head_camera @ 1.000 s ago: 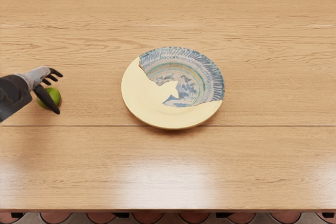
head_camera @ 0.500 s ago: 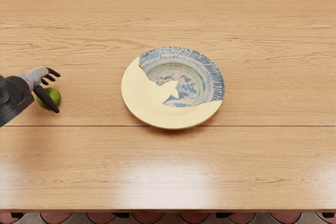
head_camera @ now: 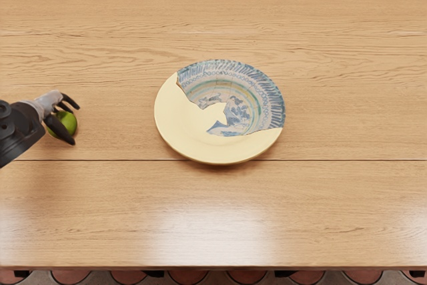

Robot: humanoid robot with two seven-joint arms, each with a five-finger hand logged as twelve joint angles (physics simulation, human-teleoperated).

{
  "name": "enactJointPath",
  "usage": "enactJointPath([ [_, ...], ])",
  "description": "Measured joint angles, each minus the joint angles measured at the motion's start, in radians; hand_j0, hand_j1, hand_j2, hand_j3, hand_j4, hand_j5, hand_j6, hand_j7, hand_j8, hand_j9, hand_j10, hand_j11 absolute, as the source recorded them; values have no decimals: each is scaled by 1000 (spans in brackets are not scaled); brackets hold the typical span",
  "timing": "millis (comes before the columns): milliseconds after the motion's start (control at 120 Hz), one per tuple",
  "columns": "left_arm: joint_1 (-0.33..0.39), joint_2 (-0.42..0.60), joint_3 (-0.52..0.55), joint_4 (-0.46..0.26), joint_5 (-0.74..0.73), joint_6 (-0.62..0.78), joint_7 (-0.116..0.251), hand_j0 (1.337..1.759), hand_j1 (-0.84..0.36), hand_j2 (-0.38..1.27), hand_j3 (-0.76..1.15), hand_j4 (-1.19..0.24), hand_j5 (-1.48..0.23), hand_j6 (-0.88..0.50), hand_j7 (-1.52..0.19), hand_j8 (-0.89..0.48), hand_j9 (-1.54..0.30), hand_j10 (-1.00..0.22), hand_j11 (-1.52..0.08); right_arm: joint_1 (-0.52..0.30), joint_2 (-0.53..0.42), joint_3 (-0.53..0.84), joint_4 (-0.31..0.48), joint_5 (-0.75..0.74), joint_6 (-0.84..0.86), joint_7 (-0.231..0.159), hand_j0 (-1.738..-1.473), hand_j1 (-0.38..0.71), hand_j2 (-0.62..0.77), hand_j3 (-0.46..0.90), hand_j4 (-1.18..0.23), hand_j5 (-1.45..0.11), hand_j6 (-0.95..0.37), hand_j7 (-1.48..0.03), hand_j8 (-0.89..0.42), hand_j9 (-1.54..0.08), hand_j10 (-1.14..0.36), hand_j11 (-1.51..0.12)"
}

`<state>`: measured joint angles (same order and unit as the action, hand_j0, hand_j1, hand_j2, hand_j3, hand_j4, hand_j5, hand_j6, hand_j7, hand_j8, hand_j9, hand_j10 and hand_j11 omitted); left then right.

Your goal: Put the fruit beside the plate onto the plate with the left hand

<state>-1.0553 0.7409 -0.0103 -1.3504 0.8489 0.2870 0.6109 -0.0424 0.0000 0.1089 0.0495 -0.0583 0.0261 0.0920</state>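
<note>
the robot's left hand (head_camera: 59, 117) closes on a small round green fruit (head_camera: 69, 122) near the left edge of a light wooden table (head_camera: 213, 198), well apart from the round cream and blue-patterned ceramic plate (head_camera: 177, 121) at the centre, which holds nothing. the dark fingers (head_camera: 69, 103) curl over the far side of the fruit while the dark thumb (head_camera: 61, 132) hooks across its near side, so the fruit sits pinched between them and rests on the wood, not yet lifted. the grey forearm enters low from the picture's left edge, wrist angled up and to the right, palm turned toward the plate. the step in hand appears to be securing the grasp: a round fruit is likely to roll or squirt out of a shallow pinch, so the fingers should seat firmly around its widest part before any lift, then raise it straight up clear of the table before carrying it right toward the plate. how deeply the palm meets the fruit cannot be told from this angle. the right arm is out of view.
</note>
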Motion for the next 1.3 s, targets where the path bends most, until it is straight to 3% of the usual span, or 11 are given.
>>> enactJointPath([
  [217, -2, 1, 11, 0, 2, -1, -2, 1658, -241, 112, 0, -484, -624, -484, -626, -452, -604, -482, -628, 0, 0, 0, 0, 0, 0, 0, -1658, -303, -7, 0, -39, -50, -39, -50, -39, -50, -39, -50],
  [242, -2, 1, 12, 0, 2, -1, -4, 1658, -246, 113, 0, -494, -636, -479, -638, -473, -533, -491, -640, 0, 0, 0, 0, 0, 0, 0, -1658, -303, -8, 0, -39, -50, -39, -50, -39, -50, -39, -50],
  [467, -2, 2, 15, 0, 5, -3, -7, 1654, -279, 123, 0, -576, -736, -404, -743, -419, -653, -530, -756, 0, 0, 0, 0, 0, 0, 0, -1658, -303, -7, 0, -39, -50, -39, -50, -39, -50, -39, -50],
  [500, -2, 3, 14, 0, 5, -4, -9, 1653, -273, 125, 0, -584, -751, -402, -758, -457, -561, -527, -771, 0, 0, 0, 0, 0, 0, 0, -1658, -303, -7, 0, -39, -50, -39, -50, -39, -50, -39, -50],
  [542, -2, 4, 14, -1, 5, -4, -9, 1652, -268, 122, 0, -596, -766, -396, -774, -444, -609, -522, -789, 0, 0, 0, 0, 0, 0, 0, -1658, -303, -7, 0, -39, -50, -39, -50, -39, -50, -39, -50],
  [558, -2, 5, 14, -1, 5, -5, -11, 1652, -260, 120, 0, -597, -775, -397, -782, -490, -501, -524, -795, 0, 0, 0, 0, 0, 0, 0, -1658, -303, -7, 0, -39, -50, -39, -50, -39, -50, -39, -50],
  [592, -2, 7, 14, -2, 5, -5, -12, 1651, -245, 115, 0, -603, -786, -408, -792, -508, -486, -528, -805, 0, 0, 0, 0, 0, 0, 0, -1658, -303, -7, 0, -39, -50, -39, -50, -39, -50, -39, -50],
  [875, -6, 22, 17, -7, -3, -4, -1, 1649, -296, 132, 0, -663, -868, -321, -877, -335, -794, -456, -887, 0, 0, 0, 0, 0, 0, 0, -1658, -303, -7, 0, -39, -50, -39, -50, -39, -50, -39, -50],
  [992, -35, 96, 15, -44, -9, -5, 1, 1648, -357, 151, 0, -667, -884, -288, -901, -287, -837, -434, -906, 0, 0, 0, 0, 0, 0, 0, -1658, -303, -7, 0, -39, -50, -39, -50, -39, -50, -39, -50],
  [1067, -47, 117, 13, -74, -11, -8, 2, 1644, -435, 328, 0, -662, -893, -262, -916, -243, -869, -402, -923, 0, 0, 0, 0, 0, 0, 0, -1658, -303, -7, 0, -39, -50, -39, -50, -39, -50, -39, -50],
  [1300, -132, 154, 5, -175, -78, -38, 1, 1641, -337, 244, 0, -678, -879, -389, -920, -310, -919, -483, -937, 0, 0, 0, 0, 0, 0, 0, -1658, -303, -7, 0, -39, -50, -39, -50, -39, -50, -39, -50],
])
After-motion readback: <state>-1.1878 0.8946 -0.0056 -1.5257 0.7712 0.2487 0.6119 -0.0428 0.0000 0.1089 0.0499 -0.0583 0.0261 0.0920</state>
